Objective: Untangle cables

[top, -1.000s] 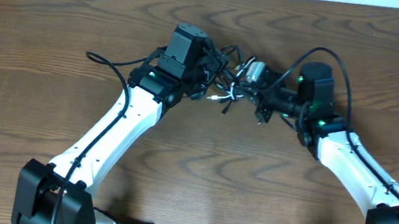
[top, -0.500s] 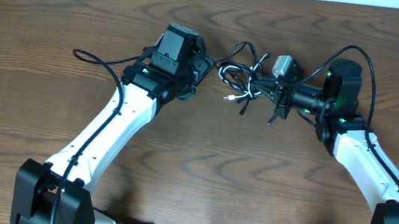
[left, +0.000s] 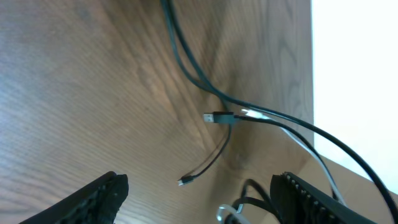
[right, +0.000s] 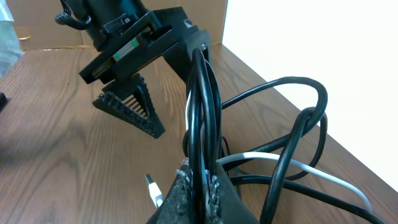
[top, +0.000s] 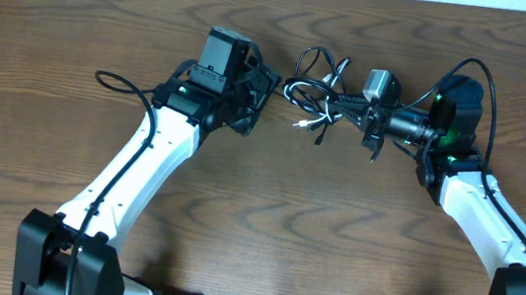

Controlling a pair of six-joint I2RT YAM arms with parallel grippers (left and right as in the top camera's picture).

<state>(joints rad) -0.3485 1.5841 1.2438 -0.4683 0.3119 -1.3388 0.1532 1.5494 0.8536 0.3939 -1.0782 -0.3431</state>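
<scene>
Near the far edge of the counter (top: 78, 27), between the two arms, the cables (top: 311, 91) hang in one loose knot of black loops with a white cable (right: 249, 155) threaded through. The right end effector (top: 351, 101) is pinched tight on a pair of black strands at the knot's right side, and its wrist view shows those strands running up between its fingers. The left end effector (top: 256, 100) stands just left of the knot with its jaws spread wide and nothing between them; a plug (left: 217, 117) and a thin loose tail hang in the air ahead of it. The step in hand looks like a second grasp, so the arms can draw the knot apart. To do it well, the left side should pick a strand other than those held on the right, ideally a free end such as that plug, close low on it, then pull gently outward; pulling a shared loop would likely tighten the tangle
</scene>
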